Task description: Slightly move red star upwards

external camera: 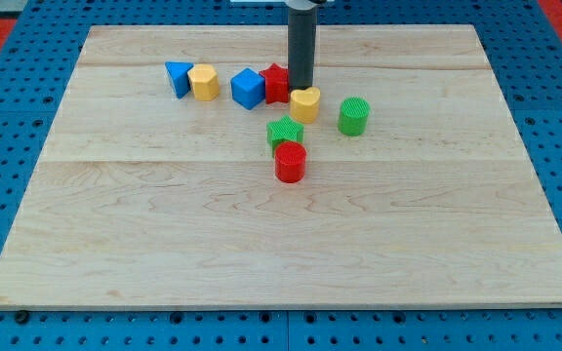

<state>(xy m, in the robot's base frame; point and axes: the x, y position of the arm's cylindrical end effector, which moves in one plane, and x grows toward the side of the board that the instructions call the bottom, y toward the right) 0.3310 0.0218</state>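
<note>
The red star (275, 82) lies near the view's top middle of the wooden board (281, 224), touching a blue cube (248, 88) on its left. My tip (301, 88) stands just right of the red star, close against it, and just above a yellow heart-shaped block (305, 103). The rod rises straight up out of the view's top.
A blue triangle (178, 77) and a yellow hexagon (203, 82) sit to the left. A green star (284, 131) and a red cylinder (290, 162) lie below the tip. A green cylinder (354, 116) stands to the right.
</note>
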